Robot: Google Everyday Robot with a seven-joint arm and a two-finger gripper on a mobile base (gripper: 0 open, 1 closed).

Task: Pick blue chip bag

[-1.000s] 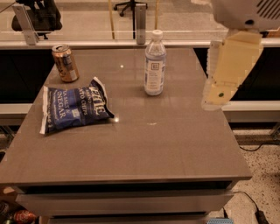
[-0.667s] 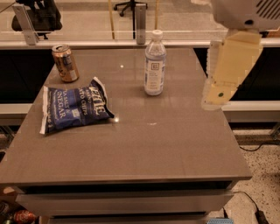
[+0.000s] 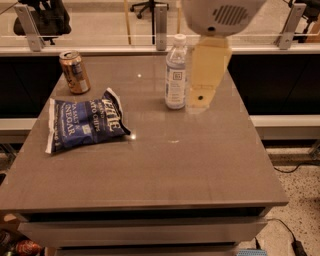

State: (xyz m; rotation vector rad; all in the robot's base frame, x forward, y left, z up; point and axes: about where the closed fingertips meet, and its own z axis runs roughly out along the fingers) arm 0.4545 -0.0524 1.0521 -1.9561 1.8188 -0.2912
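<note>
The blue chip bag [image 3: 85, 125] lies flat on the left part of the grey-brown table [image 3: 165, 170], with white lettering facing up and white crimped ends. My gripper [image 3: 199, 99] hangs from the pale arm housing [image 3: 220, 15] at the top. It hovers over the back middle of the table, just right of the clear water bottle [image 3: 175, 72] and well to the right of the bag. It holds nothing that I can see.
A copper-coloured drink can [image 3: 75, 72] stands at the back left, just behind the bag. A glass-and-metal railing [image 3: 160, 25] runs behind the table. The floor drops away on the right, where a cable [image 3: 292, 165] lies.
My gripper has moved left, from over the table's right edge to beside the water bottle. The bag, can and bottle have not moved.
</note>
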